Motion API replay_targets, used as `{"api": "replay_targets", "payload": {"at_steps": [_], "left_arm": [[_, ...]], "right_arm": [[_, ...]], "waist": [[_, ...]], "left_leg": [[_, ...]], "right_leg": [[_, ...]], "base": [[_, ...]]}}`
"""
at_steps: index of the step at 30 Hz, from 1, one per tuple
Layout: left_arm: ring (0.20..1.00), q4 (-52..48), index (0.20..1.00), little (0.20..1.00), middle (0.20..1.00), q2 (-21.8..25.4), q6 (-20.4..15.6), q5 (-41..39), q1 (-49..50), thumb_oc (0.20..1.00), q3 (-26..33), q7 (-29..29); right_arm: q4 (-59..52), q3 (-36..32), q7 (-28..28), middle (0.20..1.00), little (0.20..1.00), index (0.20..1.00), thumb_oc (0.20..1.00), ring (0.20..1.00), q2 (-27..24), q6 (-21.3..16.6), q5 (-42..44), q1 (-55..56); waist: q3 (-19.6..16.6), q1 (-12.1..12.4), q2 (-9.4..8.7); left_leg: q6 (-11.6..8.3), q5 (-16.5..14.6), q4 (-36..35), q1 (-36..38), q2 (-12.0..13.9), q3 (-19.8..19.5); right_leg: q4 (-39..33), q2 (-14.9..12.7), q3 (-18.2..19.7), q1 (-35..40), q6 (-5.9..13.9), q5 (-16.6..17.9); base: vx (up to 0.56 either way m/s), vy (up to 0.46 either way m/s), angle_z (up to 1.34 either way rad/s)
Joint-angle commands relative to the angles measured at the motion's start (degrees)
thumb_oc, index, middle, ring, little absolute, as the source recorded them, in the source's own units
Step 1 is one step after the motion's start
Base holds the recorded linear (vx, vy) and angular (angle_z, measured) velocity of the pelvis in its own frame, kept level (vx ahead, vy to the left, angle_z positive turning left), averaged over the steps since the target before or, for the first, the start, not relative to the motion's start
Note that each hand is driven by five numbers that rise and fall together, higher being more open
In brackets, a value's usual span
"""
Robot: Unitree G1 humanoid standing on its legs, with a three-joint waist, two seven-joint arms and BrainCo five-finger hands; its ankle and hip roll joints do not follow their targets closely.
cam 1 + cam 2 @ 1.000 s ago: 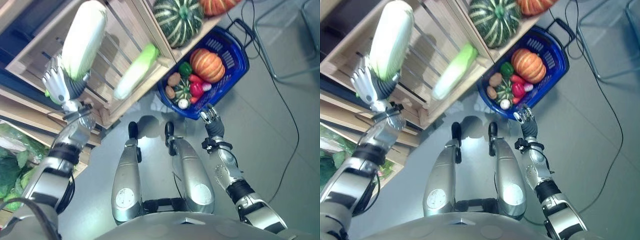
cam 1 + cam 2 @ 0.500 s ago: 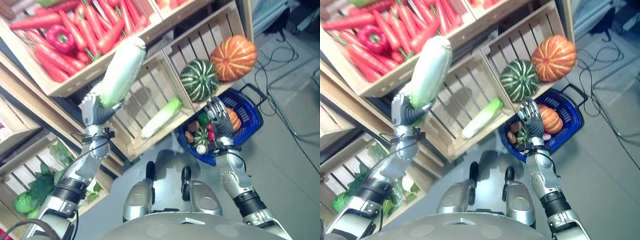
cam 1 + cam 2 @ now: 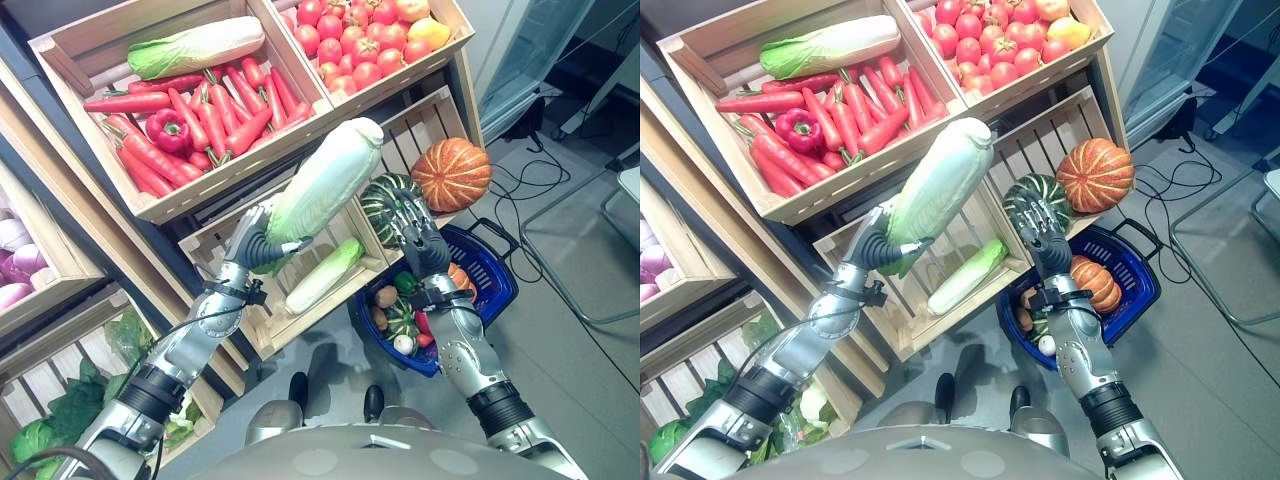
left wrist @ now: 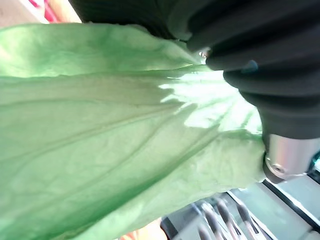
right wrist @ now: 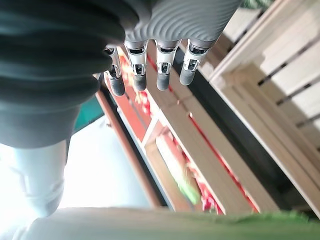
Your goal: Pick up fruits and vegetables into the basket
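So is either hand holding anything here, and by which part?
The left hand grips a napa cabbage by its lower, leafy green end, raised before the crates. The right hand is open and holds nothing.

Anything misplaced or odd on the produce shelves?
One napa cabbage lies in the chili pepper crate, atop the chili peppers beside a red bell pepper. The left robot hand grips another napa cabbage; nothing spilled.
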Motion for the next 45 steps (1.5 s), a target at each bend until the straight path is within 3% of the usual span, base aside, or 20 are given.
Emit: {"api": "replay_targets", "payload": {"at_steps": [1, 9, 19, 27, 40, 41, 42, 44, 45], "left_arm": [[0.2, -4.7, 0.2, 0.2, 0.2, 2.3, -4.2, -3.2, -1.8, 0.2, -1.2, -3.3], [0.2, -5.3, 0.2, 0.2, 0.2, 4.4, -3.1, -6.0, -1.6, 0.2, -4.4, -10.7], [0.2, -6.3, 0.2, 0.2, 0.2, 6.8, 2.2, -2.6, -3.1, 0.2, -7.1, -16.0], [0.2, -7.1, 0.2, 0.2, 0.2, 7.7, 3.9, -0.8, -2.9, 0.2, -7.9, -17.5], [0.2, -8.2, 0.2, 0.2, 0.2, 7.8, 4.9, 3.0, -2.2, 0.2, -8.1, -15.1], [0.2, -8.2, 0.2, 0.2, 0.2, 7.8, 4.9, 2.7, -2.3, 0.2, -8.2, -14.8], [0.2, -8.3, 0.2, 0.2, 0.2, 7.7, 5.0, 2.5, -2.2, 0.2, -8.0, -14.6], [0.2, -8.4, 0.2, 0.2, 0.2, 7.6, 5.2, 2.3, -2.3, 0.2, -7.9, -14.1], [0.2, -8.6, 0.2, 0.2, 0.2, 7.4, 5.5, 2.4, -2.3, 0.2, -7.8, -14.2]], "right_arm": [[-6.3, 1.1, 3.9, 1.0, 1.0, 1.0, 1.0, 1.0, -0.7, -1.5, -0.2, -0.7], [-7.8, 2.4, 9.0, 1.0, 1.0, 1.0, 1.0, 1.0, -4.8, -1.4, 2.7, -1.9], [-9.9, 3.8, 7.6, 1.0, 1.0, 1.0, 1.0, 1.0, -6.7, -2.9, 2.9, -3.1], [-11.0, 5.2, 7.2, 1.0, 1.0, 1.0, 1.0, 1.0, -6.2, -2.1, 4.6, -3.3], [-13.6, 8.3, 7.4, 1.0, 1.0, 1.0, 1.0, 1.0, -1.6, 3.4, 18.6, -1.1], [-13.6, 8.7, 7.7, 0.881, 0.881, 0.881, 0.881, 0.881, -1.5, 3.7, 19.7, -1.0], [-13.6, 8.9, 8.1, 0.636, 0.636, 0.636, 0.636, 0.636, -1.3, 4.1, 20.8, -1.0], [-13.5, 9.3, 8.1, 0.357, 0.357, 0.357, 0.357, 0.357, -1.0, 4.5, 21.8, -1.0], [-13.3, 9.5, 8.1, 0.256, 0.256, 0.256, 0.256, 0.256, -0.7, 4.6, 22.1, -1.0]], "waist": [[-3.6, -0.2, -3.52], [-4.9, 0.0, -3.75], [-5.4, -0.2, -3.53], [-5.6, -0.2, -3.34], [-5.8, -0.2, -3.2], [-5.8, -0.2, -3.19], [-5.8, -0.2, -3.2], [-5.8, -0.1, -3.19], [-5.9, 0.0, -3.15]], "left_leg": [[2.87, -3.7, 0.2, -0.5, -3.2, 1.9], [3.48, -4.1, 0.1, -0.4, -3.1, 2.4], [3.72, -4.3, 0.1, -0.5, -3.0, 2.8], [3.89, -4.4, 0.1, -0.7, -2.8, 3.1], [3.99, -4.1, 0.1, -1.5, -2.8, 3.3], [3.95, -4.1, 0.1, -1.6, -2.8, 3.3], [3.96, -4.1, 0.1, -1.6, -2.8, 3.4], [3.98, -4.0, 0.1, -1.7, -2.8, 3.4], [3.96, -4.0, 0.1, -1.8, -2.8, 3.3]], "right_leg": [[0.2, -3.1, 0.3, -1.0, 3.46, 1.4], [0.2, -3.1, 0.9, -1.4, 4.2, 1.6], [0.2, -3.2, 1.6, -1.8, 4.76, 1.7], [0.2, -3.4, 1.6, -2.2, 5.04, 1.9], [0.2, -3.6, 1.7, -3.1, 5.23, 2.2], [0.2, -3.6, 1.7, -3.1, 5.23, 2.2], [0.2, -3.6, 1.7, -3.2, 5.22, 2.2], [0.2, -3.7, 1.6, -3.2, 5.21, 2.2], [0.2, -3.7, 1.6, -3.3, 5.22, 2.2]], "base": [[0.0, 0.0, 0.0], [0.0, 0.001, -0.01], [0.0, 0.0, 0.0], [0.0, 0.0, 0.0], [-0.01, 0.002, -0.01], [-0.03, 0.01, -0.03], [0.0, 0.0, 0.0], [0.0, 0.0, 0.0], [0.0, 0.0, 0.0]]}}
